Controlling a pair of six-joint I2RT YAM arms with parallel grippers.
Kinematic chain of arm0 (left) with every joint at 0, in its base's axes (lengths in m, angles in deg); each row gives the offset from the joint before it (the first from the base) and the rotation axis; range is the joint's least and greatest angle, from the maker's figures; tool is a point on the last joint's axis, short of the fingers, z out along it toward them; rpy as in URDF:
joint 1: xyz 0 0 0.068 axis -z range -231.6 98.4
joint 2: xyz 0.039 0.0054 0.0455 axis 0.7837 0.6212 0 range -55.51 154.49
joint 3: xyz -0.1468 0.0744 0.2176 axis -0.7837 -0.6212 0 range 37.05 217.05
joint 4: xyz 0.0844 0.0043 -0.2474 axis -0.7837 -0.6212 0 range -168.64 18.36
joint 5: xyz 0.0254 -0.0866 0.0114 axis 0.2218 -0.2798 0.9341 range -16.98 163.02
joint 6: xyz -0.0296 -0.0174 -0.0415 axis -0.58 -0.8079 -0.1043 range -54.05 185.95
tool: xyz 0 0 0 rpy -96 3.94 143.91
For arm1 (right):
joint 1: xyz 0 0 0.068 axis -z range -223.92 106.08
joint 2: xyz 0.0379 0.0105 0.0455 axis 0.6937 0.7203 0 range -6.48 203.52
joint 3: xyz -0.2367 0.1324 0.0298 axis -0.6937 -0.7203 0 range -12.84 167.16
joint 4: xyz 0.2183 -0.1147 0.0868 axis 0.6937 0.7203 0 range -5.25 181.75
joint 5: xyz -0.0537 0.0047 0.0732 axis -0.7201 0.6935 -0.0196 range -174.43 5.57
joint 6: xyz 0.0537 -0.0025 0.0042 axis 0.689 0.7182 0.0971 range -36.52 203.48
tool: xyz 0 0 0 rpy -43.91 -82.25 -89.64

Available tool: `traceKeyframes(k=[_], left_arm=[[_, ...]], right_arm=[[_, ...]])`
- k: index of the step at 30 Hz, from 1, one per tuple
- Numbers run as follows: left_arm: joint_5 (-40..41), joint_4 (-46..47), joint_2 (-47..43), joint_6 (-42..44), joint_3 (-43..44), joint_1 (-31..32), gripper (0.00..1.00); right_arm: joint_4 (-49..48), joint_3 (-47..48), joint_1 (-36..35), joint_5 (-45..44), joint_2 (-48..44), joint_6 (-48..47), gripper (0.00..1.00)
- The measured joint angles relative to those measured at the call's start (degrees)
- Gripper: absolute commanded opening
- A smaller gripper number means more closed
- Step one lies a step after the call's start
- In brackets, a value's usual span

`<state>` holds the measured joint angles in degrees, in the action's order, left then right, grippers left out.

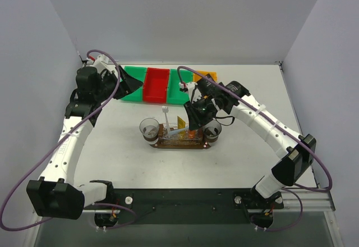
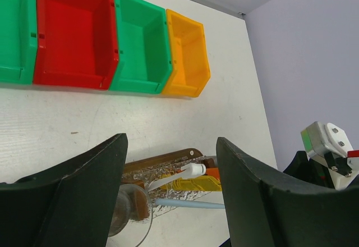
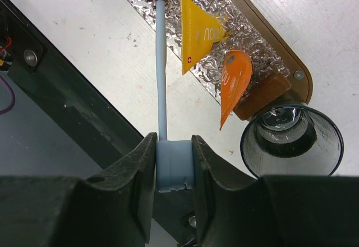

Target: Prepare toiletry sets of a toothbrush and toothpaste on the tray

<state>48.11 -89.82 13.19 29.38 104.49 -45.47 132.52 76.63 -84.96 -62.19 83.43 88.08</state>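
Observation:
The dark-brown tray (image 1: 168, 143) (image 3: 269, 40) lies mid-table, lined with crinkled foil. A yellow toothpaste (image 3: 197, 33) (image 2: 197, 184) and an orange toothpaste (image 3: 233, 82) rest on the foil. My right gripper (image 3: 175, 165) (image 1: 194, 124) is shut on the blocky end of a pale toothbrush (image 3: 161, 73) whose shaft runs over the table to the tray's near edge. A second white toothbrush (image 2: 189, 172) (image 1: 165, 117) leans up from the tray. My left gripper (image 2: 171, 188) (image 1: 132, 83) hangs open and empty, back by the bins.
A clear cup stands at each end of the tray (image 1: 148, 128) (image 3: 291, 140). A row of green (image 2: 140, 45), red (image 1: 157, 84) and orange (image 2: 188, 56) bins lines the back of the table. The dark base rail (image 1: 185, 199) runs along the near edge.

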Motion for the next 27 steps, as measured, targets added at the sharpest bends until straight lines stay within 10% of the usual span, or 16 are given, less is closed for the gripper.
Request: traceKeyframes(k=[27], left_arm=[[-0.79,0.04,1.84,0.00,0.24,-0.90,0.75]], right_arm=[[-2.89,0.66,-0.68,0.66,5.64,-1.29,0.00]])
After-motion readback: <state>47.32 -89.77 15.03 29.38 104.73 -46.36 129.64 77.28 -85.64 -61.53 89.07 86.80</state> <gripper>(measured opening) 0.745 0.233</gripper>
